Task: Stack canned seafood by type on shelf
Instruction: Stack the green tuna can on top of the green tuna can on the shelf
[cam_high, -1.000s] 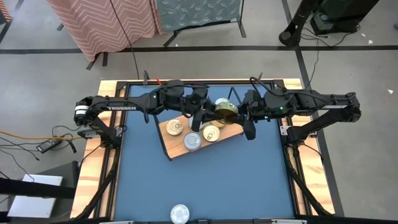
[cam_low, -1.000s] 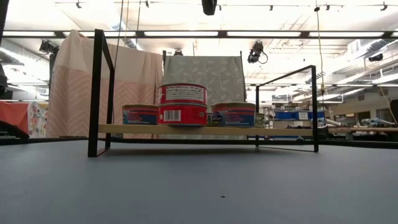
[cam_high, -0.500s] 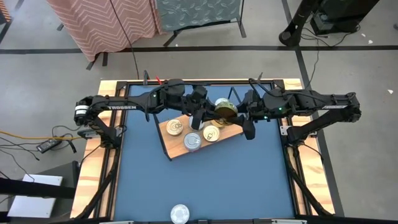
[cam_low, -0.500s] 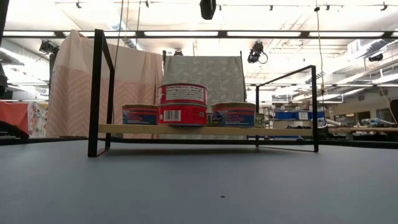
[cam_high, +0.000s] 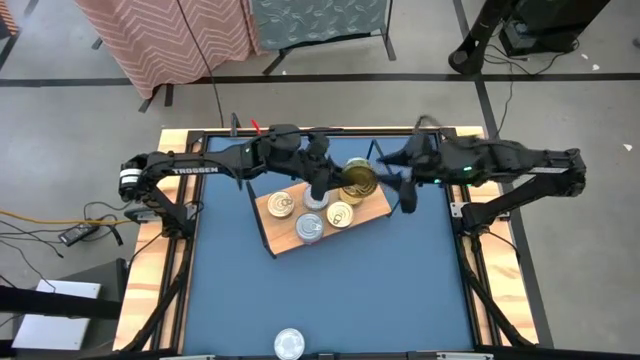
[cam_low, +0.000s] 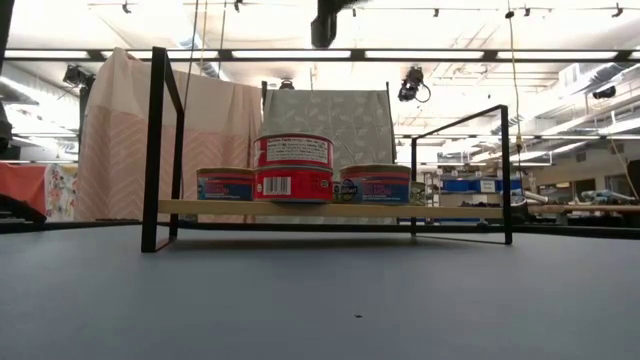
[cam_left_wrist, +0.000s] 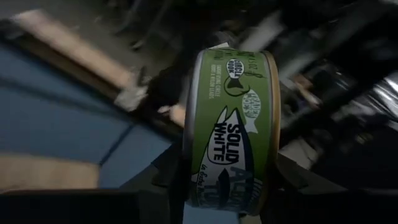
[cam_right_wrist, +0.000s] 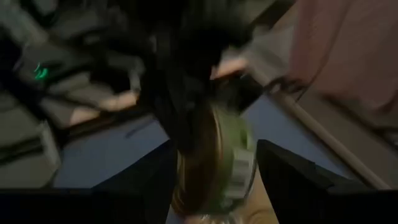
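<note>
A green-labelled tuna can (cam_left_wrist: 229, 130) with a gold lid (cam_high: 357, 180) hangs above the far end of the light-wood shelf (cam_high: 372, 213). My left gripper (cam_high: 335, 185) is shut on it. My right gripper (cam_high: 390, 183) is open on the can's right. In the right wrist view its fingers stand on either side of the blurred can (cam_right_wrist: 217, 165). Four cans rest flat on the shelf board: two gold ones and two silver ones. The low view shows a red can stack (cam_low: 293, 168) between two blue-labelled cans. My left gripper pinches the can across its two flat faces, one finger (cam_left_wrist: 155, 186) on the silver-rimmed face and the other finger (cam_left_wrist: 295, 186) on the gold-rimmed face (cam_left_wrist: 272, 124). The fingers come roughly level from the table's left. The can is held tilted, clear of the shelf. My right gripper: blur hides whether its fingers touch the can.
One silver can (cam_high: 289, 343) lies alone at the blue table's near edge. Black wire end frames (cam_low: 160, 150) rise at both ends of the shelf. The blue table (cam_high: 380, 290) has a wooden rim. Cloth-draped stands are in place beyond the far edge.
My right gripper has turned at the wrist and drawn a little away from the can, toward the table's right edge. My left gripper has rolled slightly with the can, which stays lifted above the shelf's far end.
</note>
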